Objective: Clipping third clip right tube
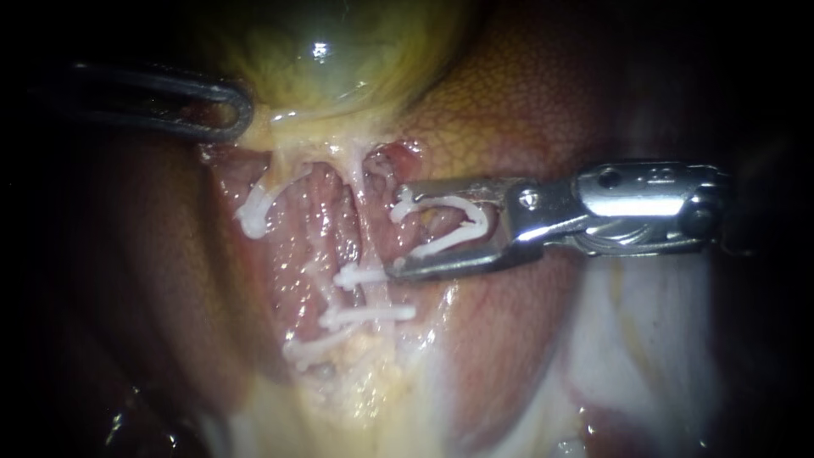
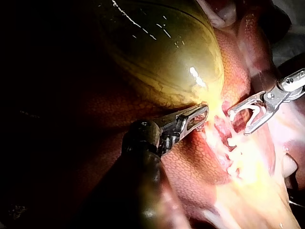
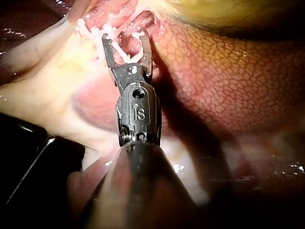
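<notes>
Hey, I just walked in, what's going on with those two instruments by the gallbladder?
The left instrument grips the gallbladder at its lower edge with its claw. The right instrument holds an open white clip in its claw, tips at the right tube, just above closed clips already across that tube. The open clip has not been squeezed shut.

left instrument [image 1: 242,108]: dark grey, skinny, slotted loop jaws with a rounded end
right instrument [image 1: 397,231]: shiny silver, long flat jaws
hinge block [image 1: 644,199]: boxy, polished, stamped mark
pivot screw [image 1: 529,199]: tiny round one, 9 o'clock of the block
shaft [image 3: 140,191]: plain dark tube
</notes>
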Available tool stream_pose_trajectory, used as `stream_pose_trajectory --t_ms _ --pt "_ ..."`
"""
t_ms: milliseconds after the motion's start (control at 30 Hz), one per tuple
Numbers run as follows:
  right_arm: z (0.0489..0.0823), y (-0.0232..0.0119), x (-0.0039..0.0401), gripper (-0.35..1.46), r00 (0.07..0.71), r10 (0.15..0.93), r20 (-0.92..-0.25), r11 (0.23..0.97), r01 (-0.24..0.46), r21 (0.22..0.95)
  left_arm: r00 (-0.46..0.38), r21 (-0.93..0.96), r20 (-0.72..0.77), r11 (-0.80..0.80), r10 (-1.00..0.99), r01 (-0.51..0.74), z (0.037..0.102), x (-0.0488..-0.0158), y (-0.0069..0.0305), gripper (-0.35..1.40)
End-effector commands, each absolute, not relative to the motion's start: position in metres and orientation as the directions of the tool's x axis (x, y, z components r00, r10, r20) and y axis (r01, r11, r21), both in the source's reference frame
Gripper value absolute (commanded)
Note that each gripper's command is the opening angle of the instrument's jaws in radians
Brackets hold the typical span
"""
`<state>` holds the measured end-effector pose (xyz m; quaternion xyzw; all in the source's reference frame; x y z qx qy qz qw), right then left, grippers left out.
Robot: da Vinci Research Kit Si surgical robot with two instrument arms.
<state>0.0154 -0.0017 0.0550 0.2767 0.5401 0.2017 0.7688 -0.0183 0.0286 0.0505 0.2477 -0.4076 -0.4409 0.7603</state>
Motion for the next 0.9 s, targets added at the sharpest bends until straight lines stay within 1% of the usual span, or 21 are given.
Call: stream_pose_trajectory --t_ms 33,133,200,400,567,667,800,900 --pt "0.0553 -0.0017 0.0155 0.45 0.332 0.613 -0.716 0.763 -0.017 0.646 0.279 0.736 0.402 0.489 -0.872 0.469 0.0505 -0.0183 0.0286 -0.35" --pt "0.0562 -0.0015 0.0161 0.46 0.309 0.645 -0.699 0.739 -0.019 0.673 0.279 0.736 0.402 0.489 -0.872 0.469 0.0506 -0.0183 0.0286 -0.35" --pt "0.0567 -0.0014 0.0167 0.46 0.291 0.666 -0.687 0.719 -0.008 0.694 0.279 0.736 0.402 0.489 -0.872 0.469 0.0506 -0.0183 0.0286 -0.35" --pt "0.0577 -0.0014 0.0186 0.46 0.237 0.719 -0.654 0.665 0.040 0.746 0.279 0.735 0.402 0.489 -0.872 0.469 0.0506 -0.0183 0.0285 -0.35" --pt "0.0583 -0.0015 0.0197 0.46 0.197 0.743 -0.640 0.639 0.076 0.765 0.279 0.735 0.402 0.489 -0.872 0.469 0.0507 -0.0183 0.0285 -0.35" --pt "0.0584 -0.0014 0.0200 0.46 0.155 0.758 -0.633 0.622 0.120 0.774 0.279 0.735 0.402 0.489 -0.872 0.469 0.0507 -0.0183 0.0285 -0.35" --pt "0.0581 -0.0013 0.0201 0.45 0.070 0.776 -0.626 0.604 0.203 0.771 0.279 0.735 0.402 0.489 -0.872 0.469 0.0507 -0.0183 0.0285 -0.35" --pt "0.0578 -0.0012 0.0201 0.44 0.032 0.786 -0.617 0.592 0.247 0.767 0.279 0.735 0.402 0.489 -0.872 0.469 0.0507 -0.0183 0.0285 -0.35"
